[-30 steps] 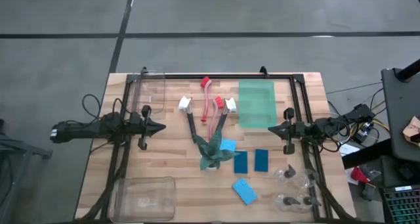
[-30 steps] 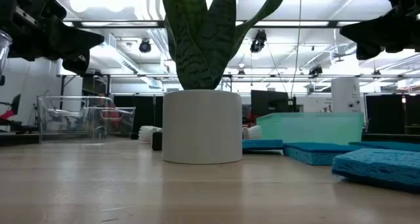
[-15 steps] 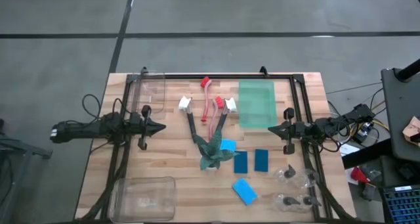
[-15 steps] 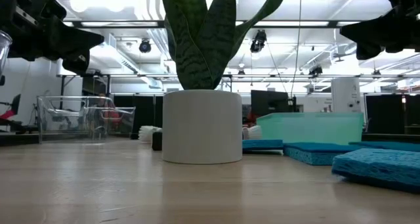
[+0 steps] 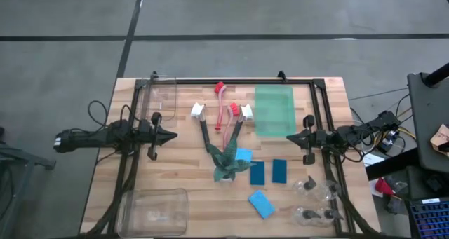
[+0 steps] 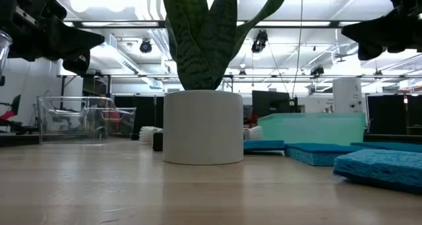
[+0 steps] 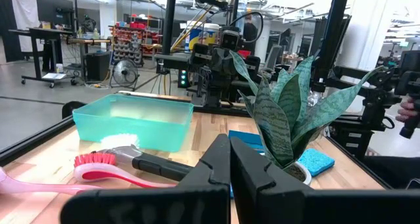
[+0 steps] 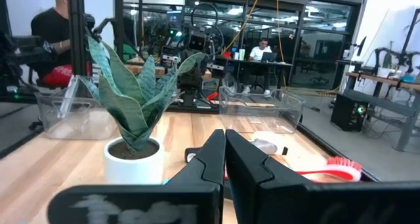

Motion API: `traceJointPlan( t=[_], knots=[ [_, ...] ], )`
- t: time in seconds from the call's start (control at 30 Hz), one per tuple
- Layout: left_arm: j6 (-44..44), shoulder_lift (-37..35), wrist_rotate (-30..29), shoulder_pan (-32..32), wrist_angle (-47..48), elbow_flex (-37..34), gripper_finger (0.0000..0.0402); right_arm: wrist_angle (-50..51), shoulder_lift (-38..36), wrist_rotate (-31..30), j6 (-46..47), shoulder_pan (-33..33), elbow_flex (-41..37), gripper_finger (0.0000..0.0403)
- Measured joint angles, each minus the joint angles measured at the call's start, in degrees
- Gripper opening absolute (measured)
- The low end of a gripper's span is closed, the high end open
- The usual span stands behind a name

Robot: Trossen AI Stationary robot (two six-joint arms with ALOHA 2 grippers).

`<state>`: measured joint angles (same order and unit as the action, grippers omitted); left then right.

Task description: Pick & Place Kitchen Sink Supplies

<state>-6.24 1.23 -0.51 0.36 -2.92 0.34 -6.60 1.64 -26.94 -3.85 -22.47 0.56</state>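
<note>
Several long-handled dish brushes lie flat on the table's far middle, with white heads (image 5: 198, 111) (image 5: 246, 112) and red heads (image 5: 219, 88) (image 5: 233, 110). Several flat blue and teal sponges (image 5: 257, 172) (image 5: 261, 204) lie at the near middle. Small clear black-capped bottles (image 5: 309, 187) (image 5: 313, 214) lie at the near right. My left gripper (image 5: 174, 134) (image 7: 230, 144) hovers shut at the table's left and points level toward the brushes. My right gripper (image 5: 289, 136) (image 8: 224, 137) hovers shut at the right and points toward the middle. Neither holds anything.
A green spiky-leafed plant in a white pot (image 5: 228, 163) (image 6: 202, 126) stands mid-table. A teal bin (image 5: 274, 110) sits at the far right, with clear containers at the far left (image 5: 163, 95) and near left (image 5: 154, 211). People (image 8: 59, 27) are in the room beyond.
</note>
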Motion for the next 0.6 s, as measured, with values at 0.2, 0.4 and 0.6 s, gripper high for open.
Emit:
traceJointPlan(
  t=[0.2,0.4,0.6],
  knots=[
    [0.02,0.0,0.02,-0.02,0.0,0.0,0.0,-7.08,0.07,0.0,6.21,0.15,-0.01,0.0009],
    [0.01,0.0,0.01,-0.02,0.0,0.0,0.0,-15.6,0.25,-0.02,12.92,0.17,0.07,0.0009],
    [0.02,0.0,0.0,0.0,0.02,0.0,0.0,-17.18,1.19,-3.39,20.82,0.38,0.04,0.0014]
  ],
)
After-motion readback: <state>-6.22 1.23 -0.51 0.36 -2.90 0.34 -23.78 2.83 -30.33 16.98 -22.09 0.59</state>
